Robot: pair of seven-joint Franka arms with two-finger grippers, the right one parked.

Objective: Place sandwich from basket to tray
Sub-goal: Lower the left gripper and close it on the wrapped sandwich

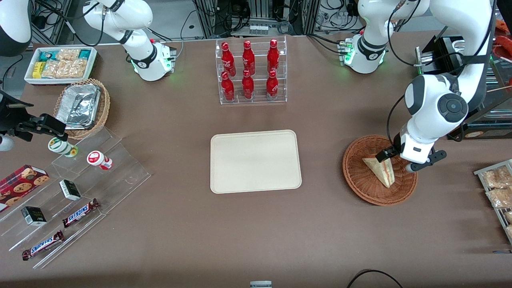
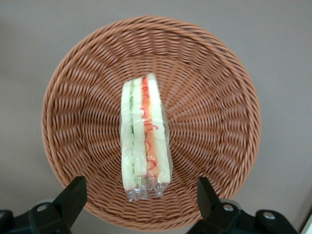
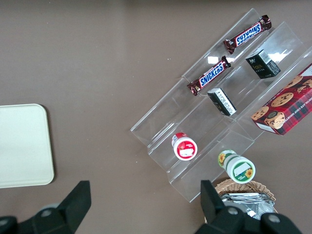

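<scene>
Hovering over the basket [image 1: 379, 170], the gripper [image 1: 394, 160] has its fingers [image 2: 73, 195] spread well apart, one on each side of the sandwich [image 1: 381, 171] and clear of it. That single sandwich, wrapped in clear film, lies inside the one reddish-brown wicker basket at the right of the front view, its red and green layers showing along the cut edge. One beige tray [image 1: 255, 161] sits bare in the middle of the frame, well apart from the basket.

Six red bottles [image 1: 248, 70] stand in a clear rack at upper centre. At the left, a tan basket of foil trays [image 1: 82, 108] sits near a white bin of snack packets [image 1: 61, 64]. Stepped clear shelves [image 1: 80, 200] at lower left carry two Snickers bars [image 1: 80, 213], two small dark boxes [image 1: 70, 189], two round cups [image 1: 99, 160] and a red cookie box [image 1: 20, 185]. More snack bags [image 1: 498, 186] lie at the right edge.

All of this rests on a matte brown worktop [image 1: 256, 240]; cables and metal racks line the top of the frame.
</scene>
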